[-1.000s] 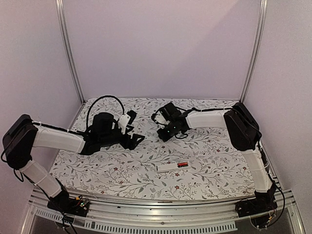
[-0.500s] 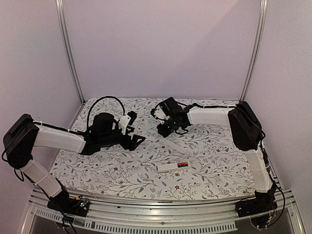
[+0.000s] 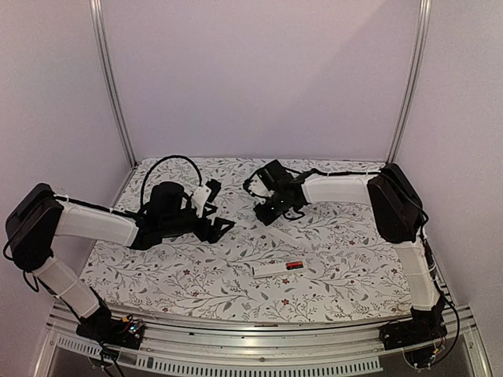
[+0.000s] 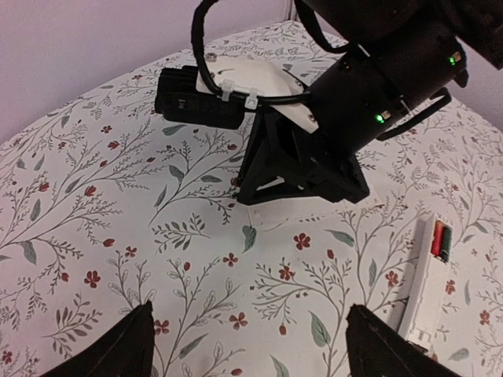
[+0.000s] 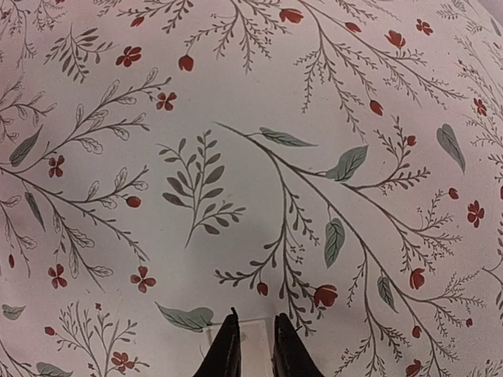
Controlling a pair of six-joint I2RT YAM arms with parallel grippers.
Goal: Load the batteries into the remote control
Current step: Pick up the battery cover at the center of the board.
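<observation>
Right gripper (image 5: 254,319) — black fingers close to a narrow slit, held just above the end of the thin, flat white cover strip (image 5: 255,338) at the far middle of the matte floral cloth (image 5: 236,157), presumably to lift it for refitting. Left gripper (image 4: 251,353) — jaws wide, empty, hovering in reserve. Remote control (image 3: 275,269): slim white plastic bar lying flat, well apart toward the near edge, its bay facing up with the red-and-black cylindrical batteries (image 3: 295,265) seated at one end.

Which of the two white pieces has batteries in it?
The remote, nearer the arm bases: red and dark batteries show at one end. The other, a plain strip, lies at the right gripper.
</observation>
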